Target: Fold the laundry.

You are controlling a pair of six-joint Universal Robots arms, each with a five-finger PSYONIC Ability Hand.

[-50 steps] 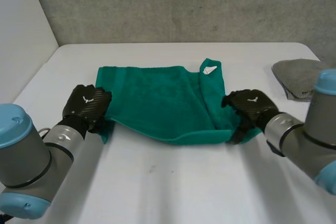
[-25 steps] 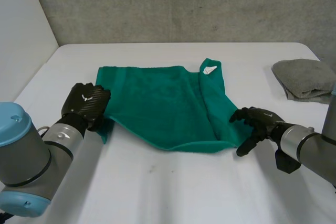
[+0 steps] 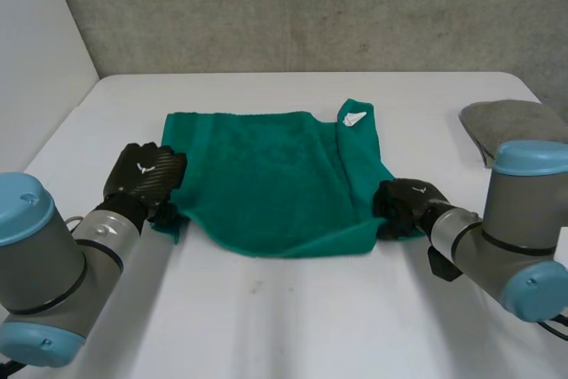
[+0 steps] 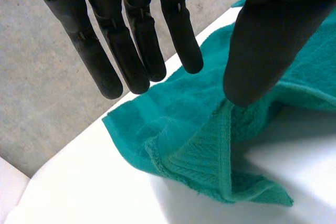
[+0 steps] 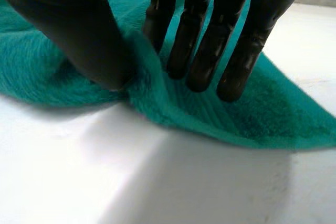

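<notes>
**Green towel spread on the counter, right hand nipping its near corner**

Green terry it was, and the green towel (image 3: 266, 175) lay spread in the middle of the white counter (image 3: 293, 308), roughly rectangular. Its near edge bowed in a soft curve. Along the robot's right side a strip of the cloth was doubled over on itself, with a small white label (image 3: 355, 118) showing at its far end.

At the near corner on the robot's left sat the left hand (image 3: 146, 175). From its own wrist, the left hand (image 4: 131, 40) had its fingers straight and spread clear of the thumb, holding nothing. The thumb tip hung just over a raised fold of the green towel (image 4: 194, 156). The looped pile showed there, and a flatter ribbed band ran along the hem, with the corner turned under in a rumpled flap.

Over at the opposite near corner was the right hand (image 3: 404, 206). In its own wrist view the right hand (image 5: 73, 24) had thumb and fingers closed on a pushed-up ridge of the green towel (image 5: 252, 114), the fuzzy nap bunched between them.

Off at the counter's far right edge lay a grey cloth (image 3: 510, 126), folded and rounded at its corners, well apart from the green. A rough concrete wall (image 3: 311, 6) stood behind.
</notes>
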